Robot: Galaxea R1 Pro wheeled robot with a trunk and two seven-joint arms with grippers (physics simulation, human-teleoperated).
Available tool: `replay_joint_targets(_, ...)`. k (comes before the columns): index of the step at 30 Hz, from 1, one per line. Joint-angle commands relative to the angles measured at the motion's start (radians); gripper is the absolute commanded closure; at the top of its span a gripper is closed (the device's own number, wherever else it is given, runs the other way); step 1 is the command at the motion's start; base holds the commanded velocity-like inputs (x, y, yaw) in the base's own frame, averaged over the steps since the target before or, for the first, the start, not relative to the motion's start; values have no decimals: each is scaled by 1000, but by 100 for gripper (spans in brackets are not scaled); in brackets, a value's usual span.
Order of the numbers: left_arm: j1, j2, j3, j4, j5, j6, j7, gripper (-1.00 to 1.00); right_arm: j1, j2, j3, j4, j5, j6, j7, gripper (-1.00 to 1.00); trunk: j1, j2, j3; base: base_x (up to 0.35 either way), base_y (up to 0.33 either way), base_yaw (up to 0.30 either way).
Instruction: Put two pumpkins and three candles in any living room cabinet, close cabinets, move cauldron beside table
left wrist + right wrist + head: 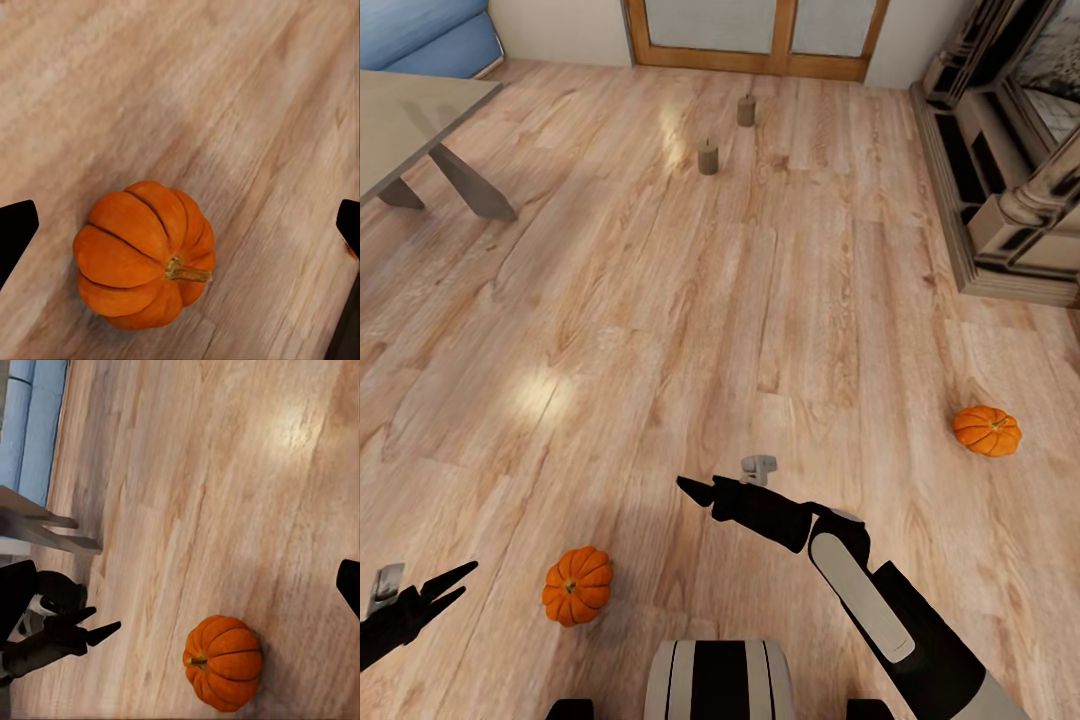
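One orange pumpkin point(577, 585) lies on the wood floor just right of my left gripper point(465, 580), which hovers open beside it. The left wrist view looks straight down on this pumpkin point(142, 255), with the black fingers point(16, 232) wide apart on either side. My right gripper point(695, 492) hangs open above the floor, farther right. A second pumpkin point(987, 430) sits at the right. Two candles point(708, 157) point(746, 110) stand upright far ahead. The grey table point(405, 125) is at the upper left. The cabinet and cauldron are out of view.
A stone-coloured fireplace point(1005, 170) lines the right side. Wood-framed glass doors point(760, 35) close the far wall, and a blue sofa point(425, 35) sits behind the table. Bare floor stretches between me and the candles.
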Motion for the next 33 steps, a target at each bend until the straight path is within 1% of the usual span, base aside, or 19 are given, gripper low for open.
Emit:
replay_joint_targets(1,-1,3,3,5,2,10,-4,-100,-1,0,0,-2,2,5,-5,-100,0,0,-1,0,0,0)
replay_joint_targets(2,-2,4,4,9,8,11,-10,-100,-1,3,-1,-6,4,7,-10,-100,0,0,-1,0,0,0)
replay_joint_targets(7,-4,-22,0,-17,36,12,-31,-100,1,31,-3,-6,-24,-15,-16,-100,0,0,-1,0,0,0)
replay_joint_targets(10,-4,-24,-2,-19,53,13,-31,-100,0,33,-3,-9,-27,-16,-14,-100,1,-1,-12,0,0,0)
replay_joint_targets(17,-4,-24,-2,-19,92,13,-28,-100,0,32,-3,-22,-26,-17,16,-100,1,-1,-12,0,0,0)
replay_joint_targets(20,-4,-24,-2,-19,108,12,-27,-100,0,32,-3,-24,-25,-15,32,-100,3,-2,-24,0,0,0)
replay_joint_targets(24,-4,-25,-3,-19,109,12,-26,-100,0,32,-3,-24,-25,-13,55,-100,4,-3,-39,0,0,0)
replay_joint_targets(25,-4,-25,-3,-19,108,11,-25,-100,0,32,-2,-24,-25,-13,320,-100,5,-3,-43,0,0,0)
replay_joint_targets(26,-4,-25,-3,-19,106,11,-24,-100,0,32,-2,-25,-25,-12,354,-100,5,-3,-47,0,0,0)
replay_joint_targets(30,-4,-26,-3,-19,105,10,-23,-100,0,31,1,-26,-25,-9,456,-100,7,-4,-62,0,0,0)
replay_joint_targets(33,-4,-27,-3,-19,104,9,-22,-100,0,28,1,-26,-25,-5,483,-100,8,-5,-74,0,0,0)
